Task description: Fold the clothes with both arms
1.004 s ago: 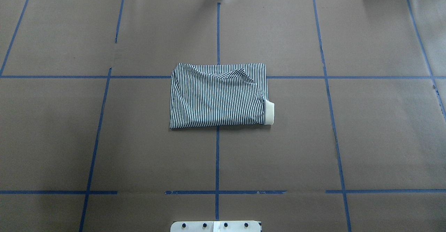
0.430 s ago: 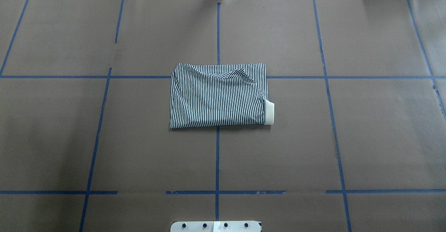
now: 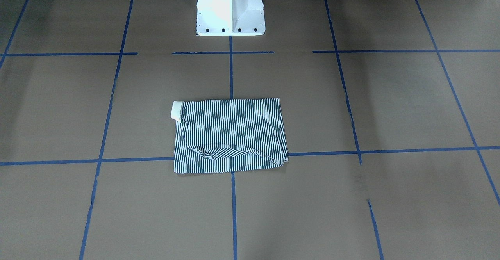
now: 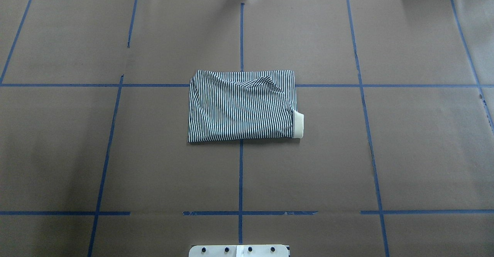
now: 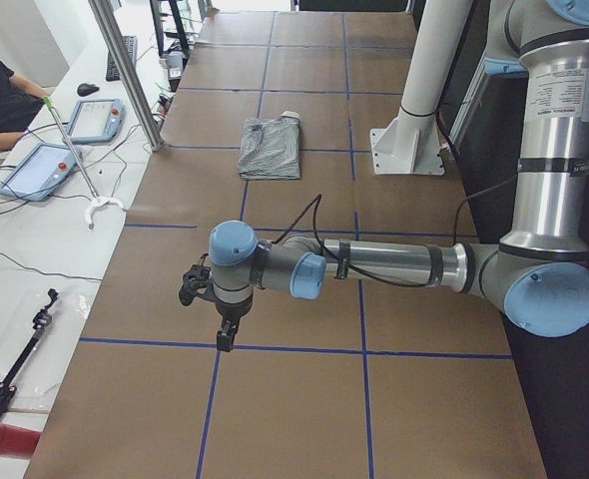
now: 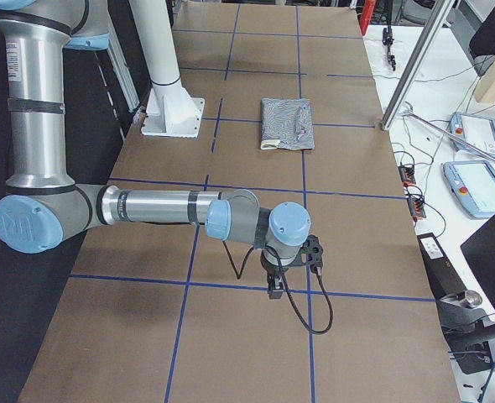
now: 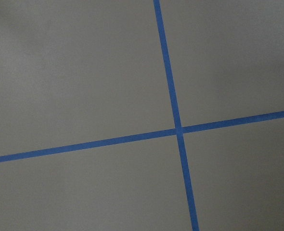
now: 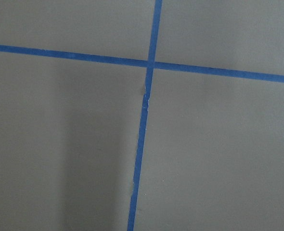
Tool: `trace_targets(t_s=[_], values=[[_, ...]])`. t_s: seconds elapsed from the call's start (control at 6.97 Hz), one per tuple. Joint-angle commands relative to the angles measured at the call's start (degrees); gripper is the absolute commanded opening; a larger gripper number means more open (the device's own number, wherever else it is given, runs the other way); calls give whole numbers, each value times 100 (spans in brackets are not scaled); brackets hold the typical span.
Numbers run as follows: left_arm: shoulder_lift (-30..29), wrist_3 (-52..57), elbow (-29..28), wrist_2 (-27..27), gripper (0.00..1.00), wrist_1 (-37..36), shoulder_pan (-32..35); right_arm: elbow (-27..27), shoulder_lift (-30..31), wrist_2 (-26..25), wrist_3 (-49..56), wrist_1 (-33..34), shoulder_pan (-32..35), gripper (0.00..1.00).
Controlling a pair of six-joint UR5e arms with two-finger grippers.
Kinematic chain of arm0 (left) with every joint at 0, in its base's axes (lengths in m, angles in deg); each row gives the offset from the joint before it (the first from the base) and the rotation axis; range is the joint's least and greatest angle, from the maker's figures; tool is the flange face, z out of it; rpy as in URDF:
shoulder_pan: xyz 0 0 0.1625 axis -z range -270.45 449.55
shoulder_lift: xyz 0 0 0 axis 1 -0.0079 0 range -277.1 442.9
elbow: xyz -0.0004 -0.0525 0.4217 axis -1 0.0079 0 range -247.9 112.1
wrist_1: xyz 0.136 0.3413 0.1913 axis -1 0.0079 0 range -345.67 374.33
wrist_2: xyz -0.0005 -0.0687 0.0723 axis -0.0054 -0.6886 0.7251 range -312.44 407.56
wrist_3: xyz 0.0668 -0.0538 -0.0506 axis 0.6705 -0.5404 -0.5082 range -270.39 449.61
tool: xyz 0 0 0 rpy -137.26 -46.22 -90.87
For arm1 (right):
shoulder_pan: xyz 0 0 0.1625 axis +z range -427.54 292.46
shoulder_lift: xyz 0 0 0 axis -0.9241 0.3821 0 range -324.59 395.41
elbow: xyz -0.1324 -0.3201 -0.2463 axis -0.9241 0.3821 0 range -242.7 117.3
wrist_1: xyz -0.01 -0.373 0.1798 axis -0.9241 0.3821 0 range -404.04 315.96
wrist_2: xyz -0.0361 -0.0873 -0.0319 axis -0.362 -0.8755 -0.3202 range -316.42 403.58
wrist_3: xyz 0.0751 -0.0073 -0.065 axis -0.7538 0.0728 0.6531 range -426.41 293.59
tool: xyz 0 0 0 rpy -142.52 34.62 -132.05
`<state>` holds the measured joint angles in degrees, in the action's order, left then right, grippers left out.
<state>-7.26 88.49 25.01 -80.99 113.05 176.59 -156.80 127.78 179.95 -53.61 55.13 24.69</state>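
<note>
The striped polo shirt (image 4: 239, 106) lies folded into a flat rectangle at the middle of the brown table, with a cream band (image 4: 298, 124) sticking out at its right edge. It also shows in the front view (image 3: 230, 135) and in both side views (image 5: 272, 150) (image 6: 286, 123). My left gripper (image 5: 225, 334) hangs over bare table far from the shirt, pointing down; I cannot tell if it is open or shut. My right gripper (image 6: 274, 290) hangs likewise at the other end; I cannot tell its state. Both wrist views show only brown paper and blue tape.
The white pedestal base (image 3: 230, 6) stands at the robot's edge of the table. Blue tape lines (image 4: 241, 172) grid the brown paper. Tablets (image 5: 35, 170) (image 6: 474, 180), cables and a metal post (image 5: 125, 70) lie along the far side, where a person sits.
</note>
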Motion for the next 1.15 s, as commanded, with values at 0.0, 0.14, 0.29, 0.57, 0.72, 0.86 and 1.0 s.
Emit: trace_targets(t_s=[0.0, 0.14, 0.29, 0.57, 0.72, 0.86, 1.0], values=[[33, 85, 218, -4, 100, -344, 6, -11, 62, -5, 12, -47, 6, 100], [85, 939, 35, 49, 100, -354, -3, 32, 62, -49, 3, -299, 6, 100], [95, 1165, -97, 14, 100, -371, -3, 42, 53, -49, -58, -346, 6, 100], [69, 1019, -395, 5, 100, -328, -3, 33, 27, -49, -58, -346, 6, 100], [51, 356, -475, -12, 100, -275, -3, 33, -26, -67, -84, -355, 6, 100], [59, 28, -441, -12, 100, -275, -3, 42, -52, -67, -363, -529, 6, 100], [42, -19, -458, -21, 100, -275, -3, 42, -18, -67, -905, -852, 6, 100]])
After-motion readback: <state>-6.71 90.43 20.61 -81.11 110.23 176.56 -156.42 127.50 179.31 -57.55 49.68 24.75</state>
